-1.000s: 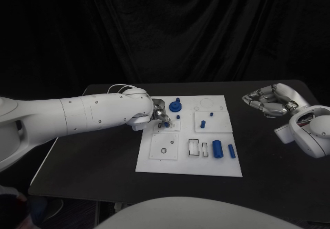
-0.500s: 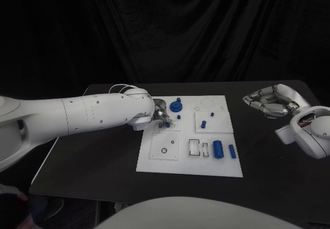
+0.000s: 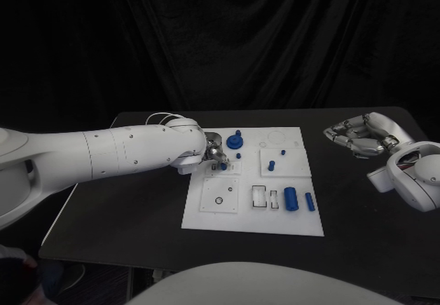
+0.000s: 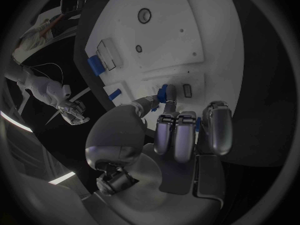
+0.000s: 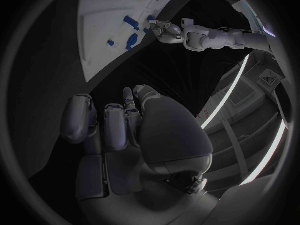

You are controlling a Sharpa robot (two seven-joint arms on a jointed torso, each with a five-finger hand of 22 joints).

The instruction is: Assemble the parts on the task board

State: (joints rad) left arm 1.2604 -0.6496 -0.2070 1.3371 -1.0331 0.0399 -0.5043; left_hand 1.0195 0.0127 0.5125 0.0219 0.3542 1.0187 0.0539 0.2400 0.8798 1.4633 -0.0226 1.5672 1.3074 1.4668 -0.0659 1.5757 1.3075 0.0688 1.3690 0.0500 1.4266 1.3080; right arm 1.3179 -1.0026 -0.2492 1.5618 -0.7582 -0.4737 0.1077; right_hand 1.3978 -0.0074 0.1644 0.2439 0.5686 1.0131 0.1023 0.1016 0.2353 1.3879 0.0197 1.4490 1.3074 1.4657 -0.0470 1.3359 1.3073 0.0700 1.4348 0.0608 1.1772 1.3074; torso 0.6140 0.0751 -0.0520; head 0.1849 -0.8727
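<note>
Nearest you, loose blue parts (image 3: 290, 198) lie on the task board's (image 3: 252, 221) near right, likely awaiting their slots. Further in, your left robot hand (image 3: 213, 152) pinches a small blue part (image 4: 164, 93) against the board, apparently seating it. Far right, your right robot hand (image 3: 359, 136) hovers curled and empty, clear of the work.

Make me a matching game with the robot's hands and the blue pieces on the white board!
Things:
1. left hand
2. right hand
3. big blue cylinder
4. black ring

Places or states:
A. lying at the board's near right
B. off the task board, fingers curled, holding nothing
C. on the near left plate
D. pinching a small blue part at the board

Pairs: 1-D, 2-B, 3-A, 4-C
</note>
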